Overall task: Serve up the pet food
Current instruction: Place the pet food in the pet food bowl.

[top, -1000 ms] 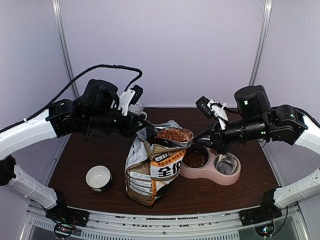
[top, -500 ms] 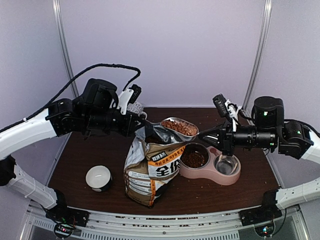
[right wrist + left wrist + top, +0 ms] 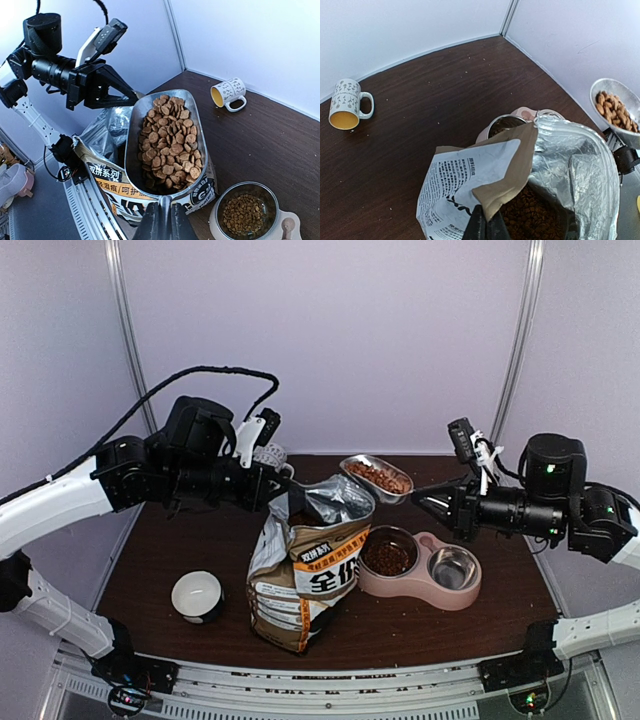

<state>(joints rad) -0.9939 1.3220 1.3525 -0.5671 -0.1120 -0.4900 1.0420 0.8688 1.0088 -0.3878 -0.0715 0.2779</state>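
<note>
Pet food fills the metal scoop [image 3: 377, 479], which hangs tilted in the air behind the bag and the bowl. My right gripper [image 3: 167, 222] is shut on the scoop's handle; its load of kibble [image 3: 172, 137] shows plainly in the right wrist view. More pet food lies inside the open printed bag [image 3: 310, 570] and in the left steel cup [image 3: 389, 558] of the pink double bowl [image 3: 415, 596]. The right cup [image 3: 454, 566] holds none. My left gripper [image 3: 487, 227] is shut on the bag's folded top edge and holds the mouth open.
A patterned mug [image 3: 347, 104] with a yellow inside lies on its side at the back of the brown table. A small white cup [image 3: 197, 595] stands at the front left. Walls and metal posts close in the back and both sides.
My right arm has drawn back to the right and lifted the full scoop out of the bag's mouth, up and toward the back. The left arm and bag have stayed put.
</note>
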